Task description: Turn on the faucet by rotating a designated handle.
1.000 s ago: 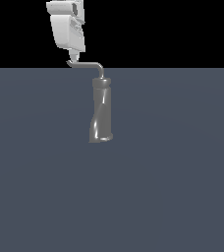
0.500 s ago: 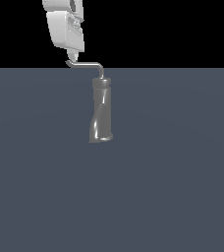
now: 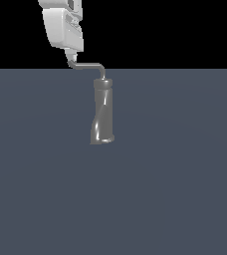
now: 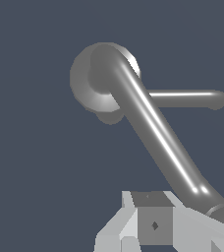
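The faucet (image 3: 103,112) is a shiny grey twisted column standing upright on the dark floor. From above in the wrist view I see its round top (image 4: 84,78). The handle (image 3: 88,65) is a thin bent rod reaching from the column's top toward the exterior view's left, ending in a small hooked tip. In the wrist view the handle (image 4: 158,142) runs large and close. My white gripper (image 3: 74,54) hangs right above the hooked tip, its fingers (image 4: 153,224) together beside the rod's end and holding nothing.
A second, thinner rod (image 4: 187,98) sticks out sideways from the faucet's body, below its top, in the wrist view. A flat dark grey-blue floor (image 3: 175,189) spreads all around the column. The background above it is black.
My gripper has shifted slightly toward the exterior view's left and a little upward. The handle and the faucet have not visibly moved.
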Tool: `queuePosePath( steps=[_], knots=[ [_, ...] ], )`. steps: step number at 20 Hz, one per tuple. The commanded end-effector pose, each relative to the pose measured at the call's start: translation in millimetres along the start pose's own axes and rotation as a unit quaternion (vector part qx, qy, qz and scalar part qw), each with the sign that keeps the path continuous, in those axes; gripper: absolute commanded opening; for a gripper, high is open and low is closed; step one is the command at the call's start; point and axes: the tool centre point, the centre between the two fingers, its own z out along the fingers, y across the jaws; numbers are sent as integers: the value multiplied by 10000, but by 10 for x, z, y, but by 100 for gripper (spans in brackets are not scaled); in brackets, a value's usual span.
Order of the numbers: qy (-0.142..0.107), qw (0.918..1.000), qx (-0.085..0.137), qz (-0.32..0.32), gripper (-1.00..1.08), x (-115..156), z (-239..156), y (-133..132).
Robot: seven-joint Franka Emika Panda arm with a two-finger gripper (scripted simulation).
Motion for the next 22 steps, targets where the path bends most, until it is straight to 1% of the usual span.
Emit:
queuePosePath(
  steps=[1, 22],
  knots=[
    [8, 10000, -19, 8, -100, 55, 0, 64],
    [2, 10000, -41, -2, -100, 445, -6, 586]
  ],
)
